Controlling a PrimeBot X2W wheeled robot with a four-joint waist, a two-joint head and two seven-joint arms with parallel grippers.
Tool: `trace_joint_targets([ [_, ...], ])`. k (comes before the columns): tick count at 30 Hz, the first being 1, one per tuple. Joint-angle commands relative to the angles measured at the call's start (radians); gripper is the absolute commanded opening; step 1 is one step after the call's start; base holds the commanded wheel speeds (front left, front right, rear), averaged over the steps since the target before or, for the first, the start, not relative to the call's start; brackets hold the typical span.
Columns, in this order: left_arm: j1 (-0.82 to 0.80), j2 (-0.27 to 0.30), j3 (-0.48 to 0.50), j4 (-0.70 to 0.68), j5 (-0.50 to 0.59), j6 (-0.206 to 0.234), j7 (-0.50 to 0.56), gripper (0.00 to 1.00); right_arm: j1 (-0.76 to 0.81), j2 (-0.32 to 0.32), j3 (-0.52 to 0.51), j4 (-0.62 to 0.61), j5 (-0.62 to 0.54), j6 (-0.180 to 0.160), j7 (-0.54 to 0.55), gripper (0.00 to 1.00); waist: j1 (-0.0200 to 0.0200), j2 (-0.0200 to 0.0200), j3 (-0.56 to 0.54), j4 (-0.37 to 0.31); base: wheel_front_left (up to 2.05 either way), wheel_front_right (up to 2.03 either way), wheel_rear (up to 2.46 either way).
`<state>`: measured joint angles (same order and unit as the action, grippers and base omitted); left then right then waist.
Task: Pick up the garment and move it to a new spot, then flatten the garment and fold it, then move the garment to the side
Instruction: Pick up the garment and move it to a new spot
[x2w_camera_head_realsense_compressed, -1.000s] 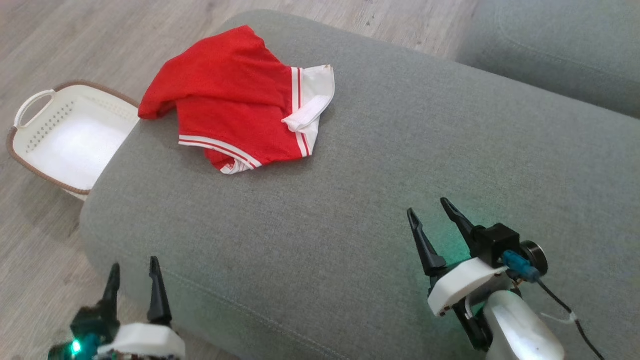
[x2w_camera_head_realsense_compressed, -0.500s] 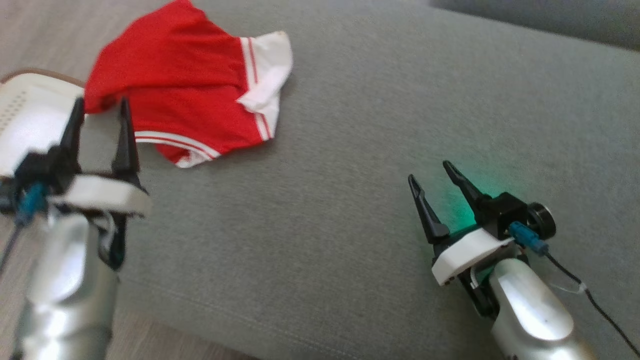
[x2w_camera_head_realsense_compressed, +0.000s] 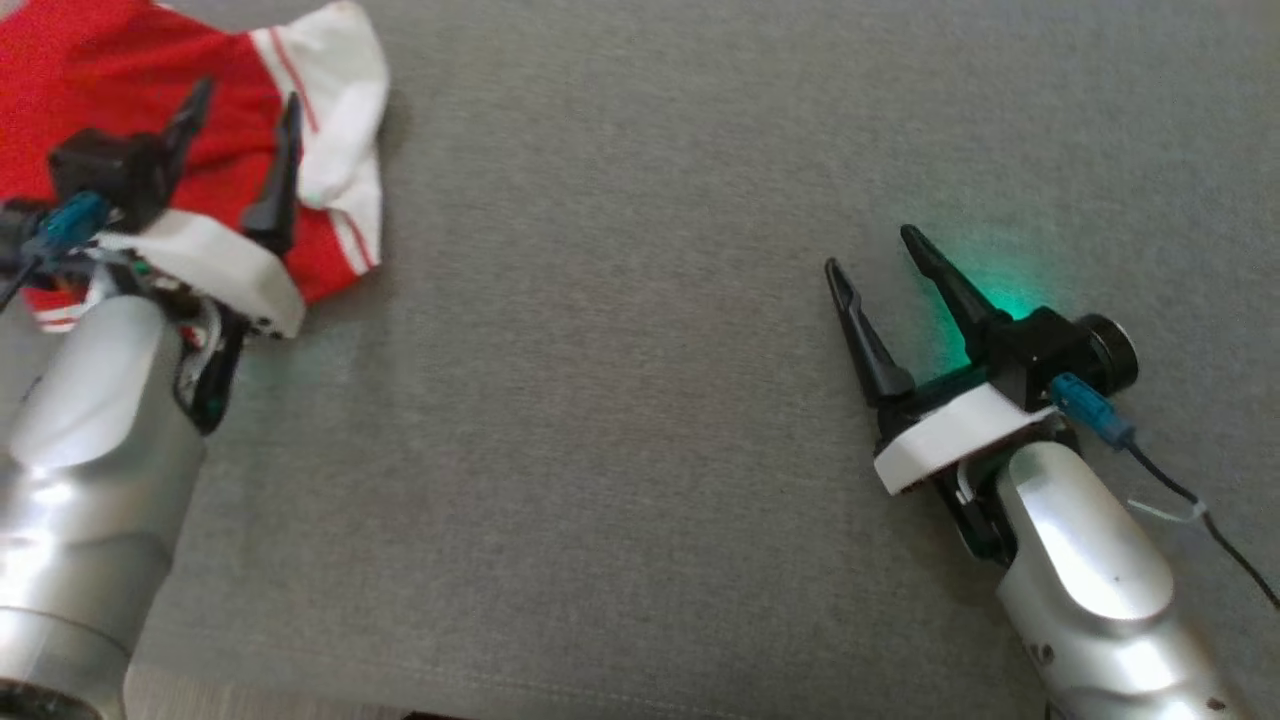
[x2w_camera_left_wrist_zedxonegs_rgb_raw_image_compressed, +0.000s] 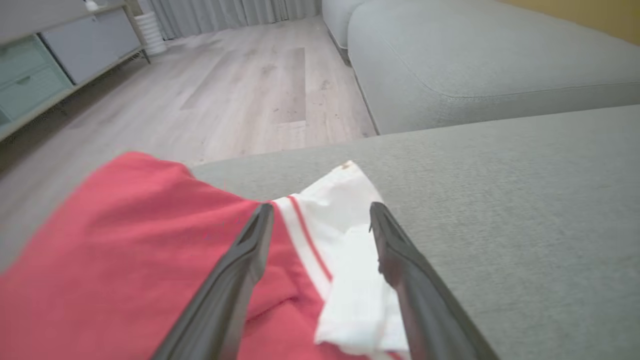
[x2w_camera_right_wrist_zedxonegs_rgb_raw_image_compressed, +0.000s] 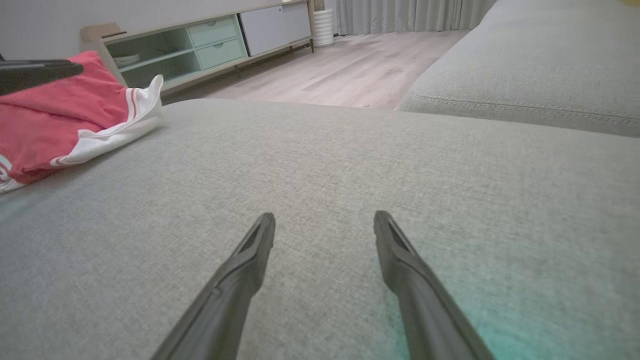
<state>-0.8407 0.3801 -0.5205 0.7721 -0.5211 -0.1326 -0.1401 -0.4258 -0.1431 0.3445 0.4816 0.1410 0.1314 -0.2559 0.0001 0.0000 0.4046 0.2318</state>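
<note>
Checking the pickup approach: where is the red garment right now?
The red garment lies at the head view's upper left on the grey sofa cushion, with the open left hand over its white-trimmed edge.

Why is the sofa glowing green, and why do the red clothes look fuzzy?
Head view: green light spills on the sofa cushion beside the right gripper, probably from a lamp on it. Right wrist view: the same tint, bottom right. Left wrist view: the red garment looks slightly soft.
</note>
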Motion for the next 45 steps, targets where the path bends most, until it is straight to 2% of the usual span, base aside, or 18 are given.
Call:
trace_joint_targets([
  [1,-0.052,0.055,0.007,-0.021,-0.03,0.002,0.007,1.0,0.004,0.001,0.014,-0.006,0.005,-0.001,-0.006,1.0,-0.0001,0.0,0.029,-0.031,0.0,0.0,0.0],
  [11,-0.098,0.088,-0.182,0.05,-0.231,0.002,0.131,1.0,-0.022,0.015,0.024,0.006,0.015,-0.001,-0.006,1.0,-0.0001,0.0,0.063,-0.089,0.0,0.0,0.0],
  [16,-0.129,0.091,-0.2,0.181,-0.251,0.003,0.197,1.0,-0.032,0.02,0.023,0.01,0.02,-0.001,-0.006,1.0,-0.0001,0.0,0.067,-0.111,0.0,0.0,0.0],
  [22,-0.146,0.063,-0.205,0.321,-0.261,0.058,0.28,1.0,-0.03,0.026,0.018,0.023,0.03,-0.001,-0.006,1.0,-0.0001,0.0,0.047,-0.122,0.0,0.0,0.0],
  [23,-0.148,0.061,-0.209,0.336,-0.259,0.062,0.29,0.53,-0.03,0.028,0.017,0.025,0.033,-0.001,-0.006,1.0,-0.0001,0.0,0.042,-0.124,0.0,0.0,0.0],
  [24,-0.15,0.061,-0.212,0.347,-0.257,0.064,0.29,0.0,-0.03,0.03,0.015,0.026,0.035,-0.001,-0.006,1.0,-0.0001,0.0,0.035,-0.126,0.0,0.0,0.0],
  [27,-0.157,0.069,-0.219,0.363,-0.245,0.071,0.273,0.0,-0.027,0.036,0.011,0.025,0.039,-0.001,-0.006,1.0,-0.0001,0.0,0.019,-0.132,0.0,0.0,0.0],
  [31,-0.183,0.088,-0.233,0.366,-0.208,0.095,0.17,0.0,-0.016,0.048,0.005,0.026,0.047,-0.001,-0.006,1.0,-0.0001,0.0,-0.026,-0.147,0.0,0.0,0.0],
  [39,-0.23,0.076,-0.257,0.304,-0.161,0.068,-0.037,0.0,0.042,0.075,-0.013,0.036,0.069,-0.001,-0.006,1.0,-0.0001,0.0,-0.142,-0.208,0.0,0.0,0.0],
  [45,-0.248,0.044,-0.288,0.225,-0.124,0.051,-0.096,0.0,0.083,0.089,0.008,0.04,0.088,-0.001,-0.006,1.0,-0.0001,0.0,-0.199,-0.307,0.0,0.0,0.0],
])
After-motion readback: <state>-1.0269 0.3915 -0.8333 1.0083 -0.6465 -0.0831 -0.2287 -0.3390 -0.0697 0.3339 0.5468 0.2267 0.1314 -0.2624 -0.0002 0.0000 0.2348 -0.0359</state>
